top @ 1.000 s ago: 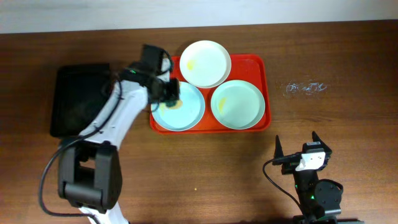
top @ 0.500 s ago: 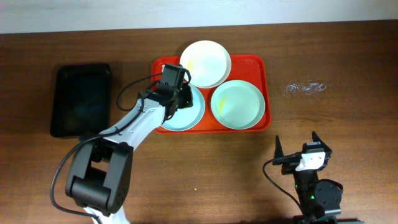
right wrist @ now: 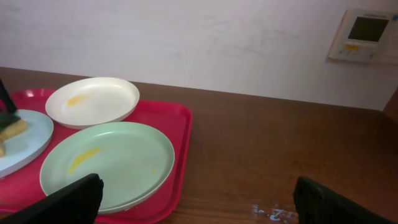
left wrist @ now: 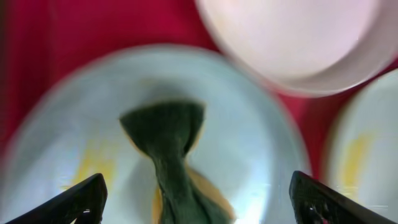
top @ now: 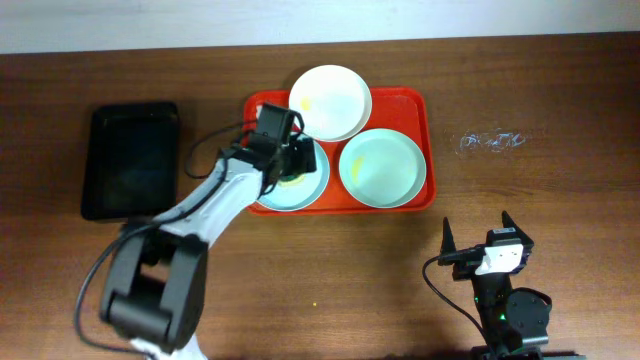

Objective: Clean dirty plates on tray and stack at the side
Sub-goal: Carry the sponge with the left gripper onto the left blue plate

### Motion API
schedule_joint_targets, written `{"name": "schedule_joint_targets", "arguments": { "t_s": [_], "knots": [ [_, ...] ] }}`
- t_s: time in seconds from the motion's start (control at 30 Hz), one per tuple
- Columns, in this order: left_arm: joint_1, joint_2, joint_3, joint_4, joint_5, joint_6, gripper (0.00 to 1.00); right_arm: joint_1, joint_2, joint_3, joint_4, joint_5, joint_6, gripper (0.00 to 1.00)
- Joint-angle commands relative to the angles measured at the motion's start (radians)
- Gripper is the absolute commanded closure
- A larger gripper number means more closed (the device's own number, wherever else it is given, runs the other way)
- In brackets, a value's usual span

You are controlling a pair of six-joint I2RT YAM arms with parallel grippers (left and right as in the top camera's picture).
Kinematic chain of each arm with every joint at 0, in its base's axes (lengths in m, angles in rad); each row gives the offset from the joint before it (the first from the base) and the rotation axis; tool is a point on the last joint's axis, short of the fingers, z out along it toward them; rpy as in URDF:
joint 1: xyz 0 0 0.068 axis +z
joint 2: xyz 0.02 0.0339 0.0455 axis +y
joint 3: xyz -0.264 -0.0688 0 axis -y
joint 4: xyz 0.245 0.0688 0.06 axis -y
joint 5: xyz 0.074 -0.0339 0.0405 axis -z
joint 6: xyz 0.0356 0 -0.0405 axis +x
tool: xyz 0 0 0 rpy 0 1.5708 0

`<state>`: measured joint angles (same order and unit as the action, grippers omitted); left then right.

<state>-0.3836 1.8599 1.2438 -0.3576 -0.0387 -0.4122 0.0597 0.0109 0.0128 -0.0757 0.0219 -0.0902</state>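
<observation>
The red tray [top: 426,150] carries three plates. The white plate [top: 330,102] at the back has a yellow smear. At the front right lies a mint plate [top: 380,167], also smeared. My left gripper [top: 299,160] hovers open over the left mint plate [top: 290,192]. In the left wrist view a green and yellow sponge [left wrist: 171,155] lies on that plate [left wrist: 74,124] between the wide-apart fingertips [left wrist: 87,196], touching neither. My right gripper [top: 476,225] stands open near the table's front right, away from the tray, with nothing in it.
A smaller black tray [top: 132,160] sits left of the red one. Whitish marks [top: 490,141] stain the wood to the tray's right. A wall panel [right wrist: 367,34] shows beyond the table's far edge in the right wrist view.
My left gripper shifted right over the left mint plate, then opened and let go of the sponge, which now lies on the plate. The right arm has not moved.
</observation>
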Motion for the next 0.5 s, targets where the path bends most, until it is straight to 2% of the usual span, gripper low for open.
{"name": "schedule_joint_targets", "arguments": {
  "t_s": [0.0,0.07,0.27,0.47],
  "knots": [
    [0.018,-0.201,0.018,-0.039,-0.011,0.005,0.06,0.005,-0.007,-0.007,-0.006,0.005,-0.007,0.01],
    [0.02,-0.273,0.018,-0.082,-0.011,0.006,0.0,0.005,-0.007,-0.007,-0.006,0.006,-0.007,0.01],
    [0.02,-0.336,0.017,-0.328,-0.011,0.005,0.01,0.005,-0.007,-0.007,-0.006,0.005,-0.007,0.01],
    [0.02,-0.336,0.017,-0.436,-0.011,0.006,0.01,0.005,-0.007,-0.007,-0.006,0.005,-0.007,0.01]
  ]
}}
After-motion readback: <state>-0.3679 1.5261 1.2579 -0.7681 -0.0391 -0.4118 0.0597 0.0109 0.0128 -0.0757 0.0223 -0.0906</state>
